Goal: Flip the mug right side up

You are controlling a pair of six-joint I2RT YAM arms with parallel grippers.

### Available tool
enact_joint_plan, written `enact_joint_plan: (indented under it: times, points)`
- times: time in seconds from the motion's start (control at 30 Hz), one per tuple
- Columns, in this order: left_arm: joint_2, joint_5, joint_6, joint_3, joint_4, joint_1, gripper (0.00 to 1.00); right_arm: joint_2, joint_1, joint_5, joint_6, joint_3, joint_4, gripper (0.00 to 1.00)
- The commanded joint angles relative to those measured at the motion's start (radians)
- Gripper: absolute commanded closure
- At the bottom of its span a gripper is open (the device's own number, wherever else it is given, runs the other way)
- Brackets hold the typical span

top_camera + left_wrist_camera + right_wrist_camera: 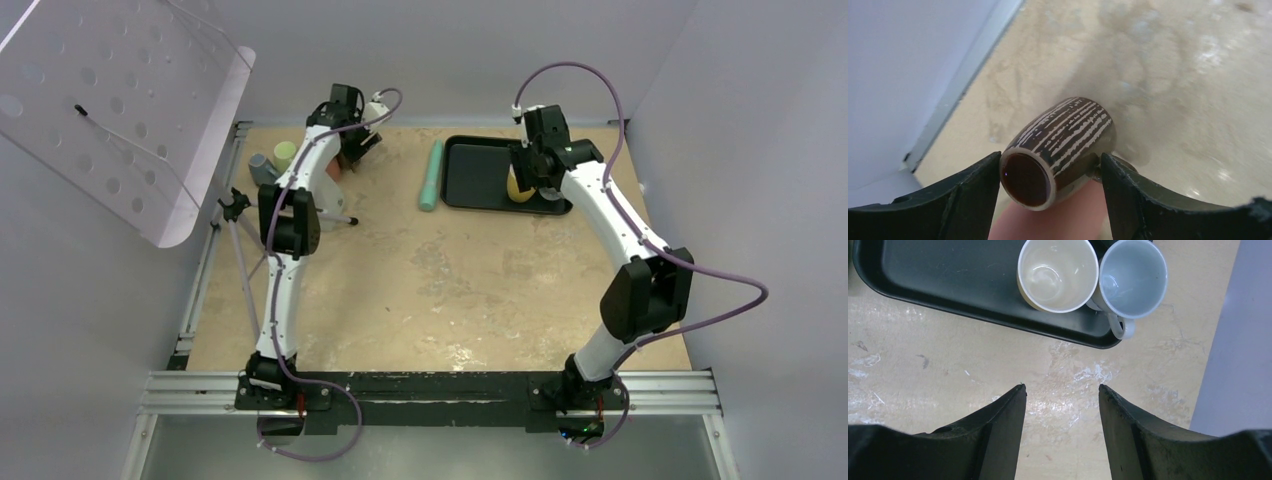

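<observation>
Far left of the overhead view: a clear perforated panel, tilted and cut off by the frame's edge. Below it, a small tripod at the table's left rim, partly behind the left arm. Further back, a grey cup and a pale green cup, both mostly in view beside the arm.

At the far-left corner of the table, clamped in the left gripper: the striped mug. Fingers closed to the mug's width, pressed against both sides. Tipped on its side, mouth toward the wrist camera. Dark brown glaze, thin broken white stripes along the barrel, pale rim, dark brown inside. No telling where the handle sits. Under it, a blurred pink shape, too soft to name. Resting on the table or raised: cannot tell. From above, only a reddish-brown sliver beside the left gripper.

Mid-table, a teal roll, lying just left of the black tray.

Right gripper part open, holding nothing, over bare table just near of the black tray. On the tray's corner, a cream cup and a pale blue mug, touching, both mouth up, the blue one's handle out over the rim. From above, mostly covered by the right gripper.
</observation>
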Motion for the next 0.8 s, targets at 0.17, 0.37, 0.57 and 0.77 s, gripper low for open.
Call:
enact_joint_plan:
  times: [0.17,0.37,0.57,0.77]
  points:
    - [-0.240,0.322,-0.046,-0.259,-0.060,-0.013,0.29,-0.017,-0.001,0.016,-0.010,0.016,0.022,0.42]
    - [-0.358,0.395,-0.104,-0.407,0.005,-0.024,0.15,-0.010,0.000,0.014,-0.015,0.017,0.026,0.42]
    - [-0.322,0.295,-0.305,-0.323,-0.077,-0.025,0.00,0.000,-0.001,0.008,-0.015,0.031,0.022,0.42]
    - [-0.489,0.093,-0.736,-0.524,0.063,-0.029,0.00,-0.007,0.000,0.003,-0.006,0.011,0.033,0.42]
